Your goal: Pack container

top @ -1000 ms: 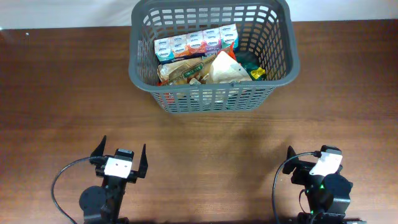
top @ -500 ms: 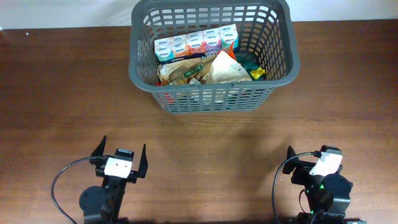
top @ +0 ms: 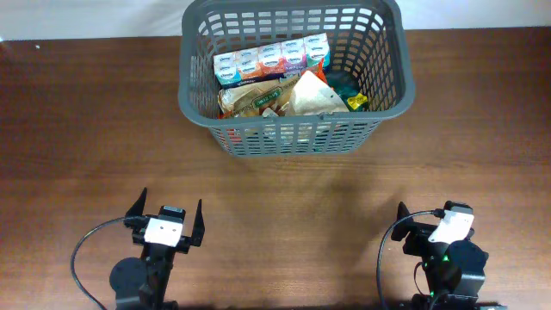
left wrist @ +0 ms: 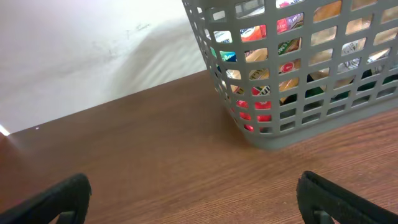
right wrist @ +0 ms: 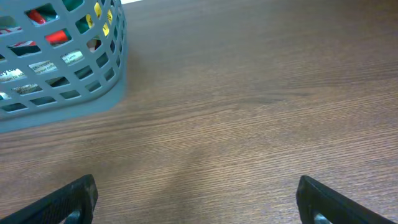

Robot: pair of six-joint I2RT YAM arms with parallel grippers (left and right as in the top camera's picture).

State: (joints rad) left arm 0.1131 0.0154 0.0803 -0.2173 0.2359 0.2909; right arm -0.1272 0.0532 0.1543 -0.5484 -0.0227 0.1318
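Observation:
The container (top: 392,93) is a large dark grey slotted basket at the far middle of the brown table. It holds a row of small cartons (top: 271,59), a white packet (top: 310,95), a tan packet and a yellow one. The basket also shows in the left wrist view (left wrist: 292,124) and in the right wrist view (right wrist: 62,102). My left gripper (top: 168,211) is open and empty near the front edge, far from the basket; it also shows in the left wrist view (left wrist: 199,199). My right gripper (top: 426,215) is open and empty at the front right, also in the right wrist view (right wrist: 199,199).
A white wall (left wrist: 93,56) runs behind the table's far edge. Bare brown wood (top: 284,207) lies between the basket and both grippers. Black cables loop beside each arm base.

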